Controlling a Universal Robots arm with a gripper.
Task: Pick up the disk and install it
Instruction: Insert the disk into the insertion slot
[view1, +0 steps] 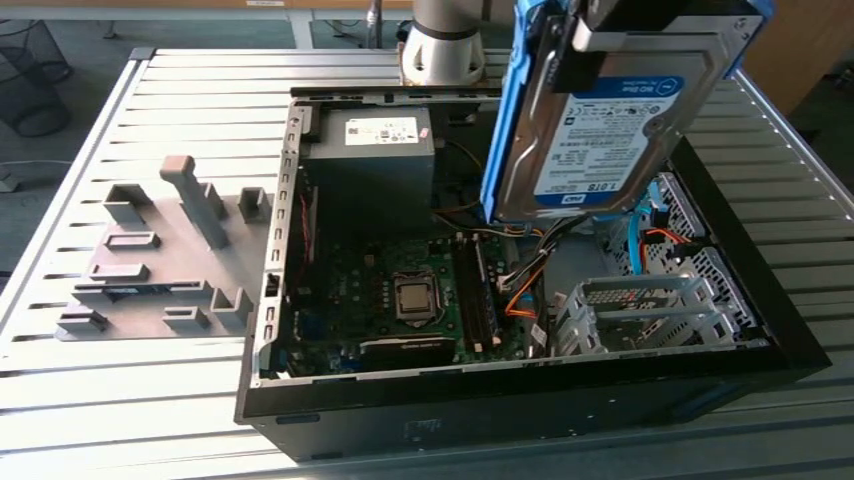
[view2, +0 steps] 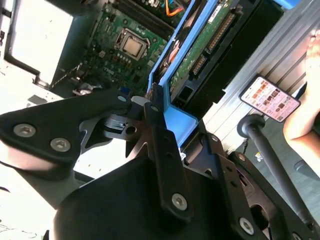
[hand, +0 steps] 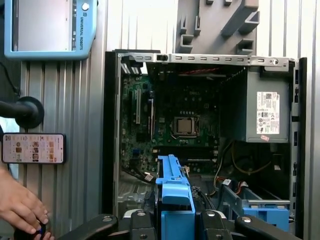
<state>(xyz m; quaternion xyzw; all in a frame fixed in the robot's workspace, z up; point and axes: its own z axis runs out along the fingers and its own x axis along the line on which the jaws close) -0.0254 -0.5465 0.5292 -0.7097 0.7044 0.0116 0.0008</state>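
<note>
The jaws gripped the disk (view1: 607, 130) by its blue bracket, holding it on edge above the open case (view1: 534, 395), at about 11 to 12 o'clock from the bay (view1: 641, 310), probably so it could slide in with connectors facing the cables.

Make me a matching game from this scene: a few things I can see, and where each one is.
Things:
1. disk
2. grey power supply box
3. processor chip
4. grey plastic fixture

Places:
A. on the slatted table, outside the computer case
B. flat on the green motherboard
C. held in the air over the open case by the hand
D. in a corner inside the case, white sticker on it

Pairs: 1-C, 2-D, 3-B, 4-A
</note>
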